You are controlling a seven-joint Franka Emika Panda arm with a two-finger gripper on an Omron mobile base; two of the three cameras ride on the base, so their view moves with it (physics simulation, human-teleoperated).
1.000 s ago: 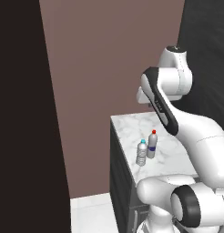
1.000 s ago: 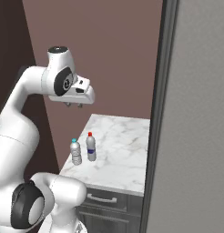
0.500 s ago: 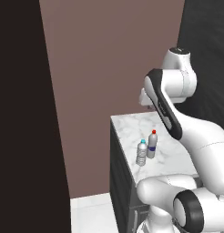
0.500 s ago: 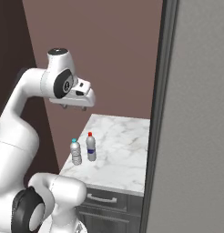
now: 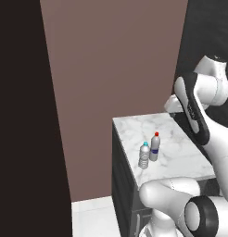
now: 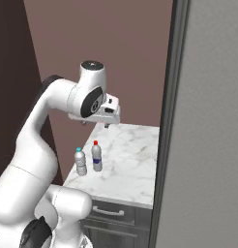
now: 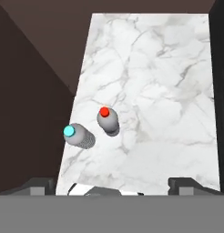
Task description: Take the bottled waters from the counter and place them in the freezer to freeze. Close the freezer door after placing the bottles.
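Two bottled waters stand upright side by side near the front left corner of the marble counter (image 5: 174,148): one with a red cap and blue label (image 5: 155,147) (image 6: 96,157) (image 7: 107,119), and a shorter ribbed one with a light-blue cap (image 5: 144,155) (image 6: 80,162) (image 7: 78,135). My gripper (image 6: 96,123) (image 7: 113,184) hangs open and empty well above the counter (image 6: 130,160), pointing down, with both bottles below and slightly to one side. The freezer (image 6: 208,145) shows as a tall grey steel panel on the right.
A brown wall (image 5: 111,60) backs the counter, and a dark panel (image 5: 18,115) closes the left side. Below the marble top sits a dark cabinet with a drawer and silver handle (image 6: 109,211). White floor (image 5: 95,217) lies to the counter's left.
The jaws are still open. The hand has shifted slightly over the counter; the bottles have not moved.
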